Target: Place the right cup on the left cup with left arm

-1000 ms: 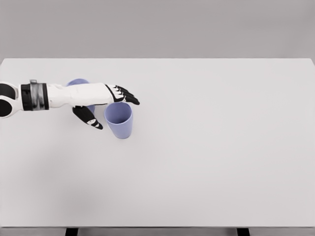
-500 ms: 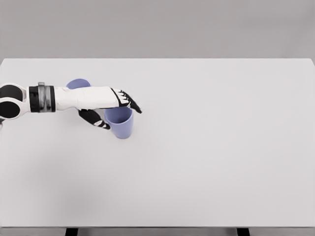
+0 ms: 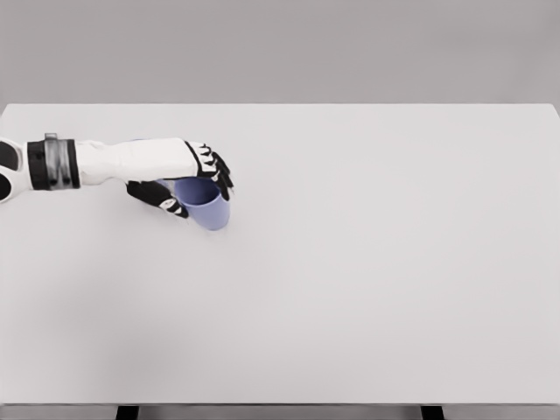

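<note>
The left arm (image 3: 114, 163) reaches in from the table's (image 3: 367, 262) left edge, toward the far side. The left hand (image 3: 188, 182) is wrapped around a blue cup (image 3: 204, 204), dark fingers (image 3: 217, 171) over the far rim and thumb (image 3: 162, 198) on the near side. The cup is tipped (mouth leaning toward the arm). A second cup can't be made out behind the forearm.

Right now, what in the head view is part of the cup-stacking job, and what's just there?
Part of the job:
- left hand, closed around a cup
- blue cup, held, tilted
- second cup: hidden behind the forearm, cannot confirm

Just there:
- white table
- right arm: out of view
</note>
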You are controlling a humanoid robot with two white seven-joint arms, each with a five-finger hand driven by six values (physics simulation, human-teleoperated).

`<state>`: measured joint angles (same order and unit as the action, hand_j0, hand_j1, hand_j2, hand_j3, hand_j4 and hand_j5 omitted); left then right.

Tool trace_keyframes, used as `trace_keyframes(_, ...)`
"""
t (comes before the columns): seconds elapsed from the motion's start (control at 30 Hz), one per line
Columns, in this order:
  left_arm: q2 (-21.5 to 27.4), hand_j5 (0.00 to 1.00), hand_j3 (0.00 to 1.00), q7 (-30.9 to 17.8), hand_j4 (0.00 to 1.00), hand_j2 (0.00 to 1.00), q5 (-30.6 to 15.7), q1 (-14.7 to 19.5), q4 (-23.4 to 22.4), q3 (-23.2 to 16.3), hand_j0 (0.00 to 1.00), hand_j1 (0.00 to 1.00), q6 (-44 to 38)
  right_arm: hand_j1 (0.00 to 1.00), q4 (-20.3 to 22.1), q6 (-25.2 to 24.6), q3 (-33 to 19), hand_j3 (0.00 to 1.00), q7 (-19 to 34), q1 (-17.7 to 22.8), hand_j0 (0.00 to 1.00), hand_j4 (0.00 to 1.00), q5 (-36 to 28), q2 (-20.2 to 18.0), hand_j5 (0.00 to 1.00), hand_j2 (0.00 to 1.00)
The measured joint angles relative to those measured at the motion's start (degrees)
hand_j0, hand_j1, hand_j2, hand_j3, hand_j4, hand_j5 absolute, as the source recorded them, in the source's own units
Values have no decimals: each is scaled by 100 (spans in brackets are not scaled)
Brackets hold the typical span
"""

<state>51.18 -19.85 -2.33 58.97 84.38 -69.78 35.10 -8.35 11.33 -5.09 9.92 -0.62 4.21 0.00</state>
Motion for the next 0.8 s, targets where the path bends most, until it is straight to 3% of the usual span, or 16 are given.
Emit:
trace_keyframes(0.27,842,59,59,11,59,59,-473,176,726,296,59,59,2,100,0,0,0,100,0,0,100,100,0,0,100,100)
trace_keyframes(0.5,1353,59,59,23,59,59,-634,528,860,408,59,59,2,100,0,0,0,100,1,0,100,100,0,0,100,100)
trace_keyframes(0.8,1834,59,59,-34,59,59,-713,721,1049,381,59,59,1,100,-1,0,0,100,0,0,100,100,0,0,100,100)
